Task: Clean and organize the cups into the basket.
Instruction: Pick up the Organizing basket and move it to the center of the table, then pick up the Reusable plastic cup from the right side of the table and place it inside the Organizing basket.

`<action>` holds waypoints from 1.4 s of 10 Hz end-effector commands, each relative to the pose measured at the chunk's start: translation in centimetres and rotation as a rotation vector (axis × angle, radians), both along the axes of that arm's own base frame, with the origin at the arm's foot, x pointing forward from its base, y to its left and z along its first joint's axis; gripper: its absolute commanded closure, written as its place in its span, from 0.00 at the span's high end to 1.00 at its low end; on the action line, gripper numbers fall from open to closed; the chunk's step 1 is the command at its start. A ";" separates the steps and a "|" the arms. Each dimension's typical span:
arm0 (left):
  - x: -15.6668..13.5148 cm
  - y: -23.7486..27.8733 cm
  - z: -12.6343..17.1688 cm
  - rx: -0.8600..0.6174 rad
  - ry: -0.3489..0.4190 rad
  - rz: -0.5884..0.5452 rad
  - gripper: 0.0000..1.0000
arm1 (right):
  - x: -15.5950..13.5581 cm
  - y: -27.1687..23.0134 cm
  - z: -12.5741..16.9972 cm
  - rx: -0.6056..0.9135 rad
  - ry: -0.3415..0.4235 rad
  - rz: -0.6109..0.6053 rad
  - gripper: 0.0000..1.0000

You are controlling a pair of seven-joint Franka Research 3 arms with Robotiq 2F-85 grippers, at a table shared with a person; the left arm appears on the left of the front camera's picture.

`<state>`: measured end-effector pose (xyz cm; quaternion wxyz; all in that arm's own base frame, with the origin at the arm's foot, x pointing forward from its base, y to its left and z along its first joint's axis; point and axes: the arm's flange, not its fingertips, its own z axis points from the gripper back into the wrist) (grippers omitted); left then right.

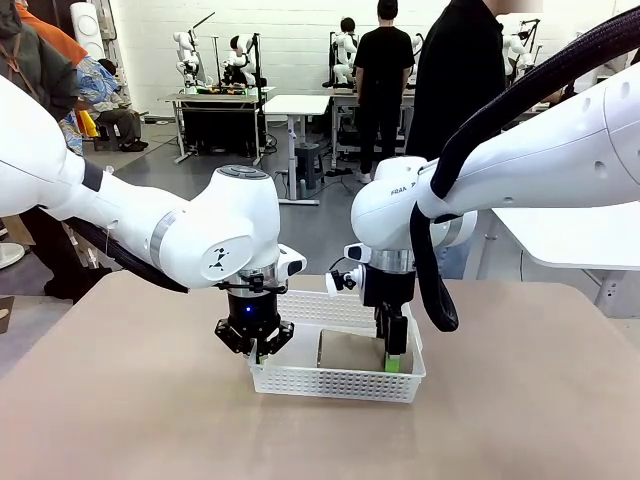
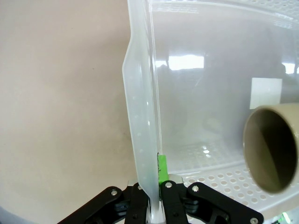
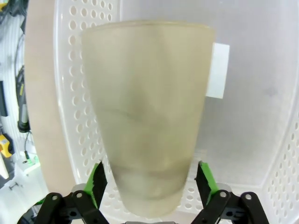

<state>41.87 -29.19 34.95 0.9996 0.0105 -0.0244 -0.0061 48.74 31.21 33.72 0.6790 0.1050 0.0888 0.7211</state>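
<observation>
The white perforated basket [image 1: 335, 385] sits mid-table. A tan cup [image 1: 350, 352] lies on its side inside it. My left gripper [image 1: 255, 342] is shut on the basket's left wall; in the left wrist view the gripper [image 2: 152, 205] pinches the thin wall [image 2: 140, 116], and the cup's open mouth [image 2: 273, 149] shows at the right. My right gripper [image 1: 393, 352] reaches down into the basket over the cup. In the right wrist view this gripper [image 3: 152, 179] is open, its green pads [image 3: 99, 181] standing just off either side of the cup [image 3: 147, 116], near its narrow base.
A person in dark clothes [image 1: 455, 80] stands at the far side of the tan table [image 1: 120, 400]. A white label [image 3: 217, 70] is stuck on the basket's floor. A white table [image 1: 570, 235] stands behind at the right.
</observation>
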 end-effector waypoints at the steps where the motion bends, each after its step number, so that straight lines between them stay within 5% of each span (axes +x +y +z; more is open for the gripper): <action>1: -0.2 0.0 -0.3 0.005 0.005 0.001 0.00 | 0.2 -0.4 0.1 -0.007 0.020 0.005 1.00; 5: -0.2 0.0 -0.3 0.005 0.005 0.001 0.00 | 0.1 -0.4 0.5 0.004 0.012 0.013 1.00; 7: -0.2 0.0 -0.3 0.005 0.005 0.001 0.00 | -0.5 -2.3 4.7 0.078 -0.096 -0.013 1.00; 10: -0.2 0.0 -0.3 0.005 0.005 0.001 0.00 | -2.9 -12.9 14.9 0.360 -0.227 -0.090 1.00; 14: -0.2 0.0 -0.3 0.005 0.005 0.001 0.00 | -9.1 -28.1 17.8 0.717 -0.340 -0.068 1.00</action>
